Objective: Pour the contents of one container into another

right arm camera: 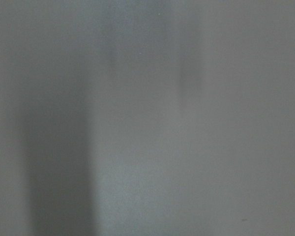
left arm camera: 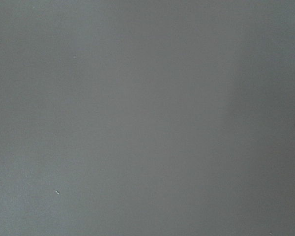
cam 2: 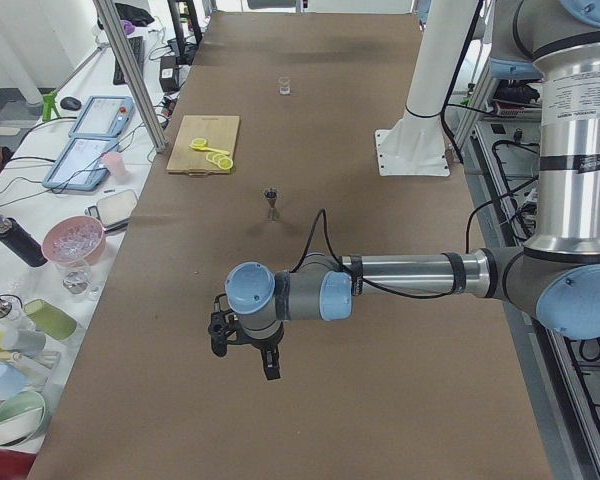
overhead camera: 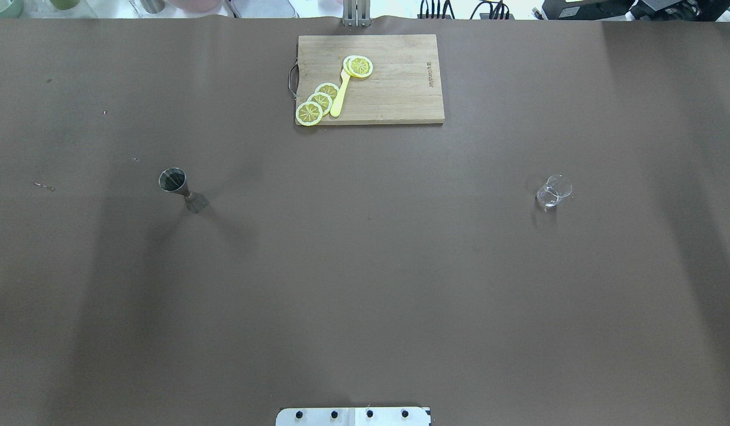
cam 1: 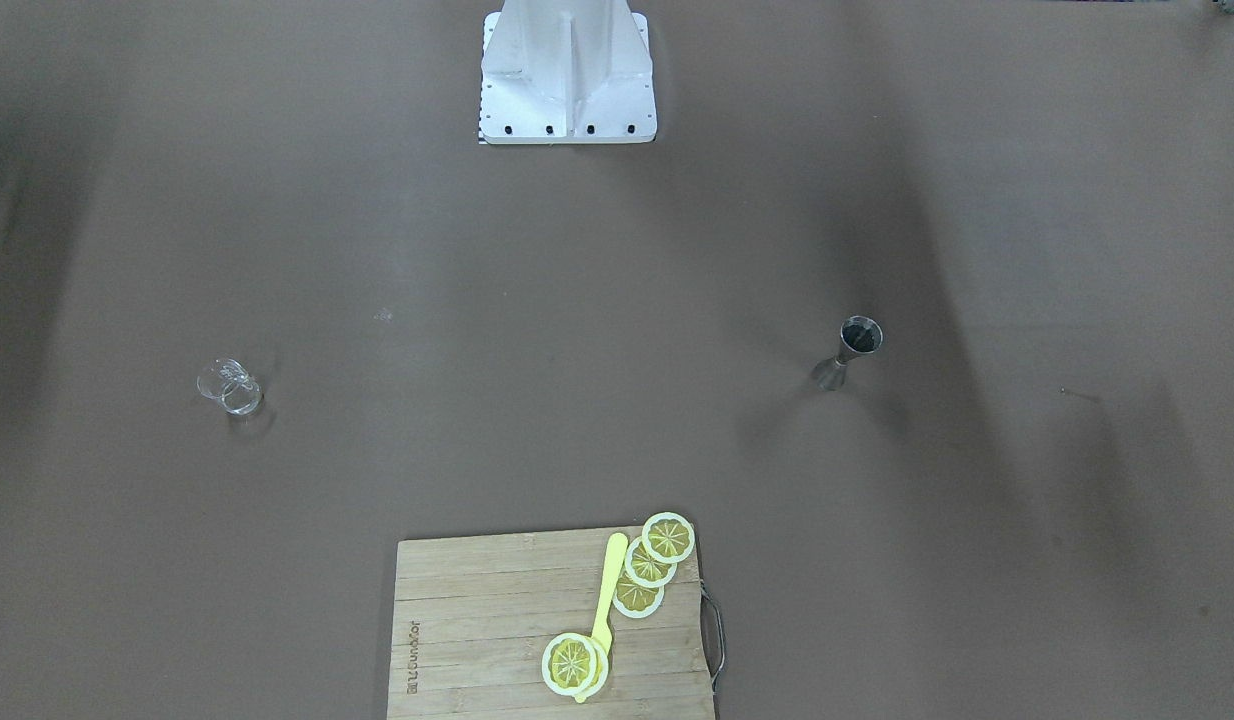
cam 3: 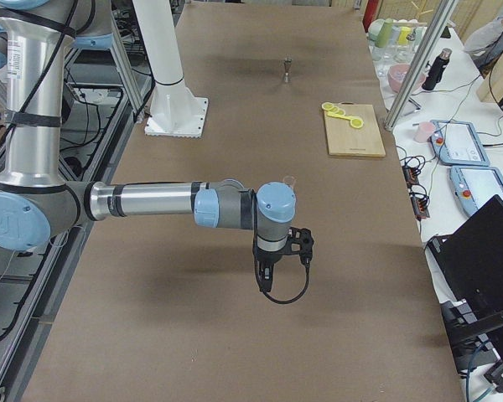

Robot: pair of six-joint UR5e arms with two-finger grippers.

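A small metal jigger (overhead camera: 181,188) stands upright on the brown table cover on my left side, and shows too in the front view as the jigger (cam 1: 849,352). A small clear glass (overhead camera: 553,191) stands on my right side, the same glass (cam 1: 232,386). Neither arm reaches into the overhead or front views. In the left side view my left gripper (cam 2: 269,368) hangs above bare table, well short of the jigger (cam 2: 272,203). In the right side view my right gripper (cam 3: 264,280) hangs above bare table, well short of the glass (cam 3: 290,179). Both grippers are open. Both wrist views show only table cover.
A wooden cutting board (overhead camera: 400,89) with lemon slices (overhead camera: 317,103) and a yellow utensil (overhead camera: 341,94) lies at the far middle edge. The white robot base (cam 1: 567,75) stands at the near edge. Cups, bottles and tablets sit on a side bench (cam 2: 70,230) beyond the table.
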